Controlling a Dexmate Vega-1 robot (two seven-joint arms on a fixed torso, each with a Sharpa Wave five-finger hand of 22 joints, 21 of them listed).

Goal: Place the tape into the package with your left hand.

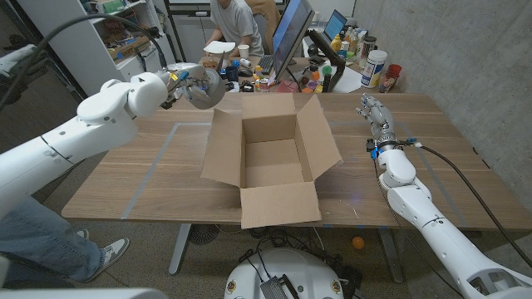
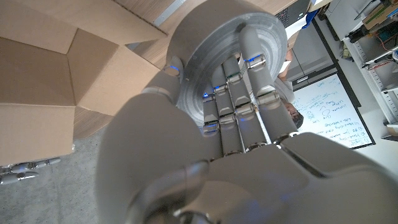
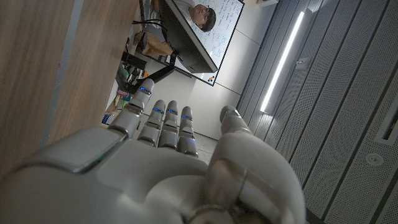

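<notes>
From the head view, the left arm (image 1: 58, 137) reaches in from about eight o'clock and ends raised above the table's far left part. The left hand (image 1: 189, 83) holds the tape (image 1: 205, 85), a grey roll, up off the wood at roughly eleven o'clock from the box. In the left wrist view the fingers (image 2: 239, 93) lie pressed side by side across the flat face of the tape (image 2: 205, 43), with the thumb wrapped on its rim, so the roll is gripped, not resting on anything.

In the middle of the wooden table (image 1: 150, 178) stands the cardboard box (image 1: 270, 162), open at the top, all its flaps folded outward. Its inside looks bare brown. The tape is outside the box, just beyond its far left corner and above table height.

At about three o'clock from the box the right hand (image 1: 376, 116) lies near the table's right side, well apart from the box, fingers stretched toward the far edge. In the right wrist view its fingers (image 3: 165, 121) are straight and close together, holding nothing, with the tabletop alongside them.

Behind the table, at twelve o'clock, a person (image 1: 234, 25) sits at a cluttered desk with a monitor (image 1: 291, 33).
</notes>
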